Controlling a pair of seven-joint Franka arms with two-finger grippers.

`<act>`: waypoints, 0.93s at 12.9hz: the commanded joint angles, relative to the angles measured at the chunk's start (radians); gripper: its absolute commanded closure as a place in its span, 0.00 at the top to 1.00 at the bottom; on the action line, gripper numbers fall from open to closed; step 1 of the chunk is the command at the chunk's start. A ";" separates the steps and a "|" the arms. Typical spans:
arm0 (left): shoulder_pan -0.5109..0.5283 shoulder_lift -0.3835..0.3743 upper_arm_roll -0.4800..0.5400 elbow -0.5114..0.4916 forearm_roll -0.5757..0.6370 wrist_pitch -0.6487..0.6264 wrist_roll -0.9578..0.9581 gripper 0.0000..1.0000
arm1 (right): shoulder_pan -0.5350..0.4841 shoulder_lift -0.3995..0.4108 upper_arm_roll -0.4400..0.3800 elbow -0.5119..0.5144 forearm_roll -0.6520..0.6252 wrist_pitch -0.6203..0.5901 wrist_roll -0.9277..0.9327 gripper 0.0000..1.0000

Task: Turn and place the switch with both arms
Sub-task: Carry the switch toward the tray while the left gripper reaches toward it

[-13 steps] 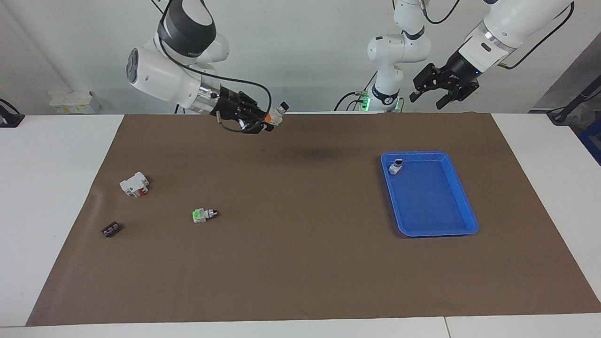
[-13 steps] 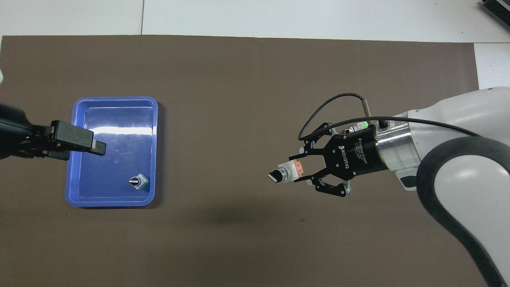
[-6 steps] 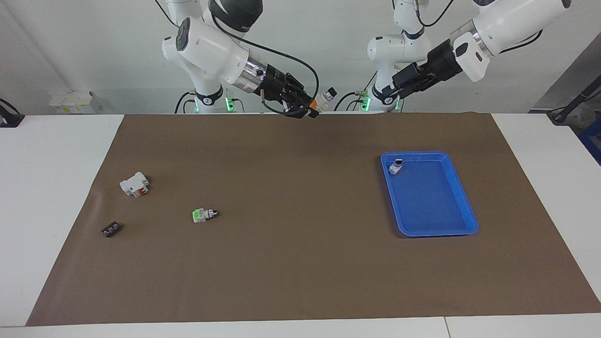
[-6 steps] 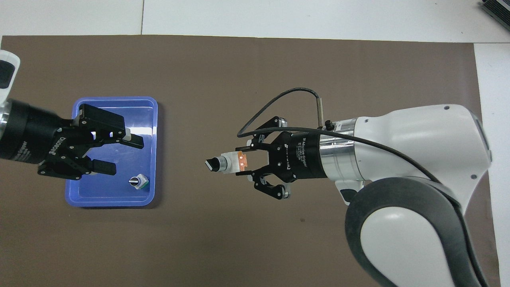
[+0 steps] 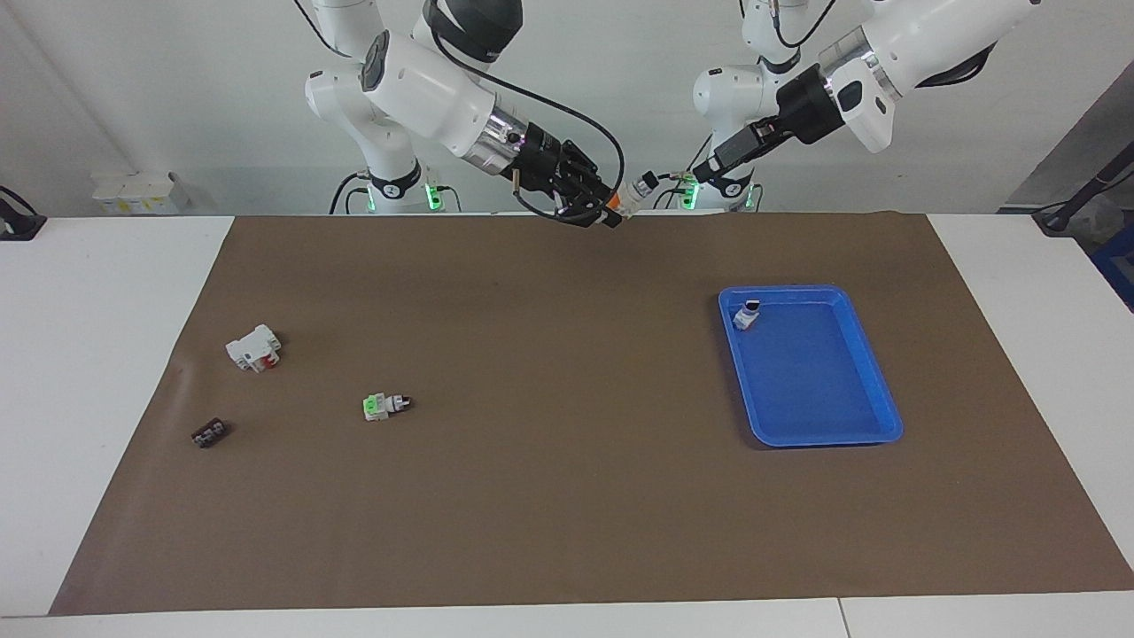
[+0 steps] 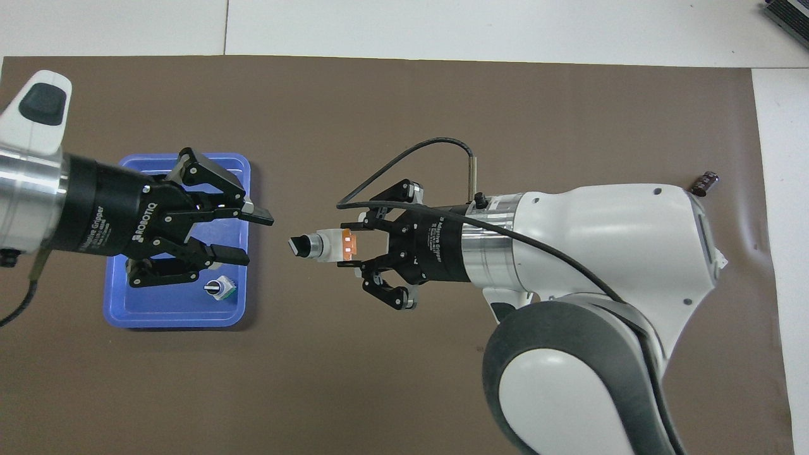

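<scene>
We are seeing the switch [image 6: 322, 244] being carried in the air above the brown mat [image 5: 567, 461], around the middle of it from front to back, its black knob pointing at the left gripper [image 6: 249, 237]. The right gripper [image 6: 354, 243] is pinching the switch at its orange-faced end. The left gripper is hanging with its fingers spread, just beside the knob and apart from it, over the blue tray [image 5: 873, 390]. Another small switch [image 5: 748, 315] is lying in the tray's corner nearest the robots. A green-faced switch [image 5: 383, 405], a white-and-red block [image 5: 253, 347] and a small dark part [image 5: 208, 433] are lying on the mat toward the right arm's end.
</scene>
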 commanded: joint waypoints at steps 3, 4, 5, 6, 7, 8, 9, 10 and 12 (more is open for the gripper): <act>-0.010 -0.061 -0.028 -0.103 -0.016 0.090 -0.038 0.55 | 0.010 0.048 0.001 0.057 -0.005 0.010 0.030 0.00; -0.010 -0.061 -0.028 -0.100 -0.016 0.088 -0.038 0.54 | 0.010 0.049 0.001 0.057 -0.005 0.009 0.030 0.00; -0.007 -0.059 -0.028 -0.097 -0.016 0.085 -0.038 0.54 | 0.010 0.049 0.001 0.057 -0.005 0.009 0.030 0.00; 0.000 -0.059 -0.027 -0.094 -0.016 0.084 -0.036 0.52 | 0.010 0.049 0.001 0.057 -0.006 0.007 0.030 0.00; 0.005 -0.058 -0.025 -0.092 -0.016 0.088 -0.036 0.51 | 0.010 0.049 0.001 0.057 -0.006 0.007 0.031 0.00; 0.005 -0.058 -0.022 -0.091 -0.016 0.096 -0.035 0.50 | 0.009 0.049 0.001 0.057 -0.006 0.006 0.031 0.00; 0.006 -0.058 -0.021 -0.091 -0.016 0.096 -0.035 0.49 | 0.009 0.049 0.001 0.057 -0.006 0.006 0.031 0.00; 0.006 -0.058 -0.021 -0.091 -0.016 0.098 -0.033 0.45 | 0.010 0.049 0.001 0.057 -0.005 0.007 0.031 0.00; 0.005 -0.058 -0.021 -0.092 -0.016 0.111 -0.036 0.27 | 0.009 0.049 0.001 0.057 -0.006 0.006 0.031 0.00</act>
